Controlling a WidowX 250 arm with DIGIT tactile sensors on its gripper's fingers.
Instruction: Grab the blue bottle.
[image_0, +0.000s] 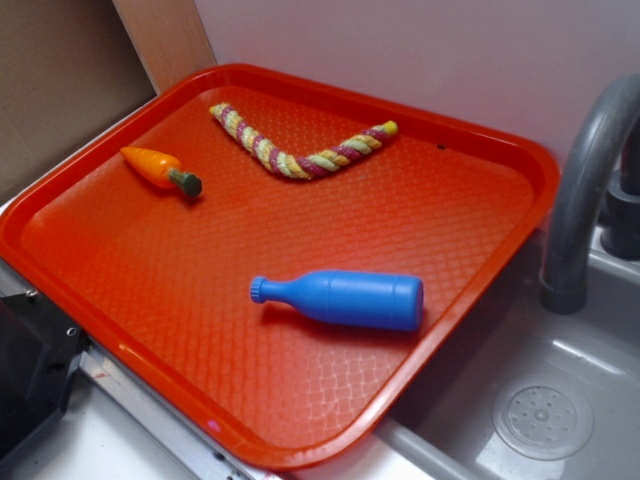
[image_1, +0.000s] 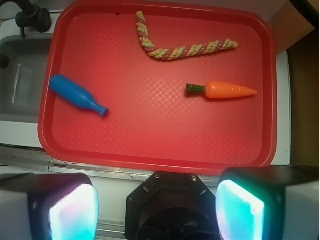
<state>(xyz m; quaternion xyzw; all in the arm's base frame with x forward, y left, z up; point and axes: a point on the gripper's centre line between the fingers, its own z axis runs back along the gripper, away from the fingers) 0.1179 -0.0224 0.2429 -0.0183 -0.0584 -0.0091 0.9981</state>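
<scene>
The red tray (image_0: 120, 290) filled most of both views and sat partly over a grey sink (image_0: 560, 420), with a grey faucet (image_0: 585, 190) at the right edge of the exterior frame. In the wrist view the gripper (image_1: 157, 210) took the bottom of the frame, below the near rim of the tray; its two pads stood wide apart with nothing between them, so the jaws were released.

The blue bottle (image_0: 345, 298) lay on its side in the lower middle of the exterior frame, inside the tray, with its cap pointing to the left. In the wrist view it was at the middle left, near the left rim. It looked like a light, stiff, hollow plastic toy with a smooth skin, so it could probably roll or slip. The wide round body seemed the best place to take hold, across its width and not at the thin neck.

A twisted rope toy (image_0: 300, 150) lay at the top of the tray, and a toy carrot (image_0: 160, 168) in the upper left. The arm behind the gripper was cut off, and the underside of the bottle was hidden.
</scene>
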